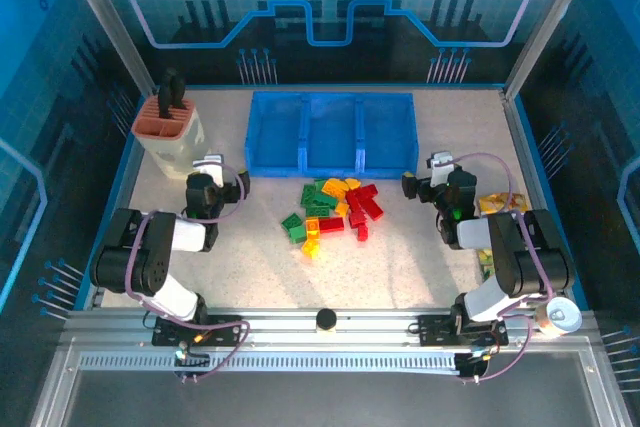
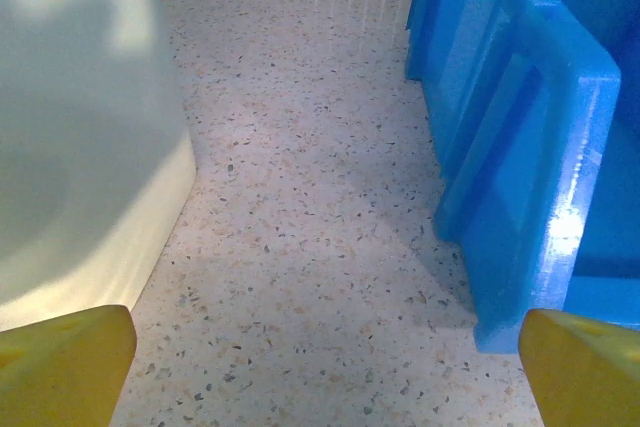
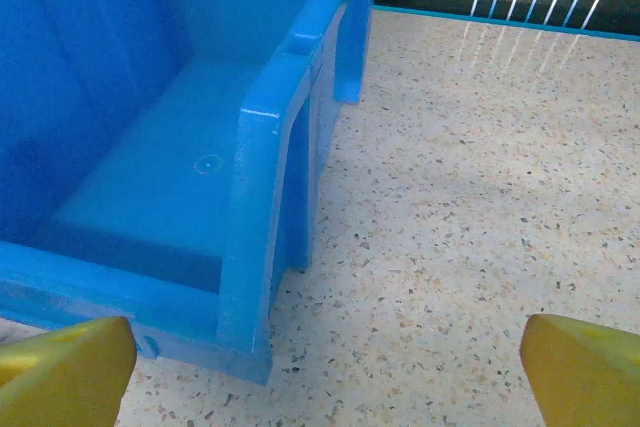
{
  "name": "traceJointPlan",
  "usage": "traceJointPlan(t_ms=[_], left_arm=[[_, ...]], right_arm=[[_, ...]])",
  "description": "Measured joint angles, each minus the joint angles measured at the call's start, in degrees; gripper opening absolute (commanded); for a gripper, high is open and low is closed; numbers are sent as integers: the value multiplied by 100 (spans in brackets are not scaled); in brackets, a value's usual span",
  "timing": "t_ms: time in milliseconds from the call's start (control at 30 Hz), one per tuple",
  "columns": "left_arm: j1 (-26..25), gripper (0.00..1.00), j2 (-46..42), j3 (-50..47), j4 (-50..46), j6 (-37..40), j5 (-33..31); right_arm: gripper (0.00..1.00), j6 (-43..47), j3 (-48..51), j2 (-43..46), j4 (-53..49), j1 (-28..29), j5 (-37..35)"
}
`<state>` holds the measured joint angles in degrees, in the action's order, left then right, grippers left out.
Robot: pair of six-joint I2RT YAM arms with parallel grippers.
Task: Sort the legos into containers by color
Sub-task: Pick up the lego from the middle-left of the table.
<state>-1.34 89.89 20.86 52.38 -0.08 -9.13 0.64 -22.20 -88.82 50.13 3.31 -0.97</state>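
A pile of red, green and yellow legos [image 1: 335, 210] lies on the table just in front of the three joined blue containers [image 1: 331, 133]. My left gripper [image 1: 208, 172] rests left of the pile, near the containers' left corner [image 2: 520, 197]; its yellow fingertips [image 2: 65, 362] stand wide apart over bare table, open with nothing between them. My right gripper [image 1: 438, 169] sits right of the pile by the containers' right front corner [image 3: 250, 277]. Its yellow fingertips [image 3: 580, 367] are also spread wide, open and holding nothing. The right bin [image 3: 150, 177] looks bare inside.
A beige holder with a terracotta top [image 1: 168, 130] stands at the back left, its pale wall [image 2: 80, 147] close beside my left gripper. Yellow-green snack packets [image 1: 502, 205] lie at the right edge. A white cup [image 1: 558, 315] sits near the right arm's base.
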Motion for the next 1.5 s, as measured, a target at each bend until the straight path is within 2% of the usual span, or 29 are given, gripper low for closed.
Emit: traceJointPlan(t_ms=[1167,1433,1500], left_arm=[[0,99,0,0,0,-2,-4],[-11,99,0,0,61,-46,-251],[-85,99,0,-2,70,-44,-470]], right_arm=[[100,0,0,0,0,0,0],[100,0,0,0,-2,0,-9],[100,0,0,9,-7,48,-223]])
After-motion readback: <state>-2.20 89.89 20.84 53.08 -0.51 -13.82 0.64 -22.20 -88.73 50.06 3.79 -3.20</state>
